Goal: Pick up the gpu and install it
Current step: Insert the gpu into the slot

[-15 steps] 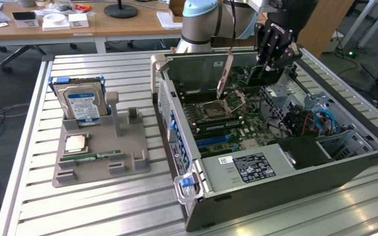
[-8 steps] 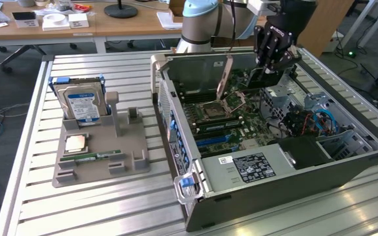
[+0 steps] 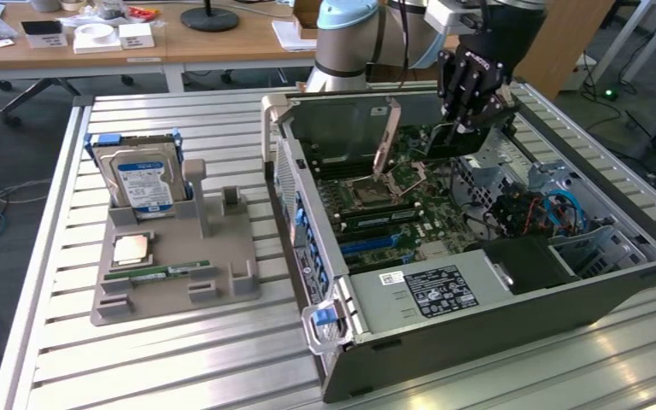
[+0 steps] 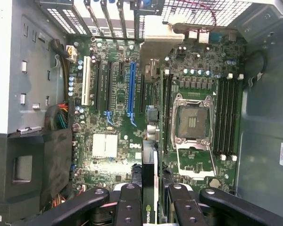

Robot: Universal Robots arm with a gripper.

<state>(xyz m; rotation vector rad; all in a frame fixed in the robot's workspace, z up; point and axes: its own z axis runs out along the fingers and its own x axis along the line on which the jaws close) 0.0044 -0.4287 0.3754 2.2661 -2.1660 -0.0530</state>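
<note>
One gpu (image 4: 149, 165), clenched edge-on in my jaws at the exterior view's upper right, runs parallel to the blue slot (image 4: 131, 89) nearby.

Work surface: a slatted metal table (image 3: 168, 367), slats running across the exterior view from left to right; two items rest directly on it; a grey moulded fixture (image 3: 163, 301) toward the exterior view's left; an open computer case (image 3: 465, 329), lying on its side, toward the exterior view's right; bare slats separate the two.
</note>
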